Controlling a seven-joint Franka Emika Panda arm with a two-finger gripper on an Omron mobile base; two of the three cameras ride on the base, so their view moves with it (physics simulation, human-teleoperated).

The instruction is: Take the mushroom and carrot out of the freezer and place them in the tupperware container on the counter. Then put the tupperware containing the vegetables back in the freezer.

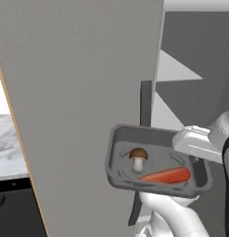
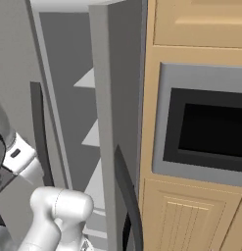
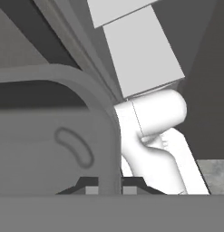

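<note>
Grey freezer (image 1: 88, 92) panels fill the background, its door swung open toward the camera, pale shelves (image 2: 95, 135) showing in the gap behind it and a wooden cabinet with a built-in oven (image 2: 205, 132) off to the right. Marble surface (image 1: 7, 143) shows at far left. Held in the air in front of the freezer opening, the tub (image 1: 130, 134) carries the mushroom (image 1: 138, 157) and the carrot (image 1: 166, 176) side by side, slightly apart, the carrot nearer the hand. Clamped tight, the hand (image 3: 109, 190) pinches the tub's right wall, one fingertip inside and one outside the rim. The step in hand looks like the last one: returning the filled tub to a shelf. With a grip on one edge only, the tub will want to droop on its free left side, so keep it level and move slowly, or the vegetables may slide or roll out. Clear the door edge and the dark handle (image 2: 127, 196) first, lead with the free end onto a shelf, set the base flat, and only then let go and back straight out.
</note>
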